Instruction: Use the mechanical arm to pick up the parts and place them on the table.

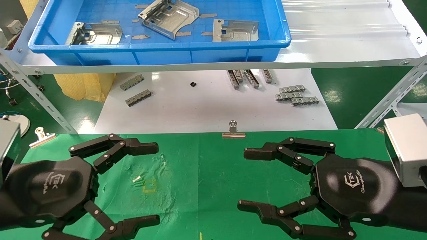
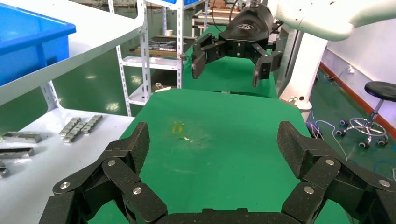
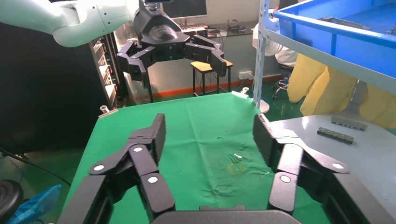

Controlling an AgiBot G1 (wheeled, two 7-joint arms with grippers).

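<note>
While no plate has yet been lifted, both arms are held well above the near edge of the green worktop, the left pincer toward the near left corner and the right pincer toward the near right, each spread wide and holding nothing. Between them the cloth carries only a faint yellow square and small white bits. At the far edge a binder clip bites the cloth, and beyond it small grey strips lie on a white board. Farther still, on a raised shelf, a blue tray holds three silver plates: left, middle and right. The job appears to be at its very start; the next move likely calls for one arm to rise, reach over the tray rim, and close on a plate's upturned flange. All three plates lie well apart from both pincers.
</note>
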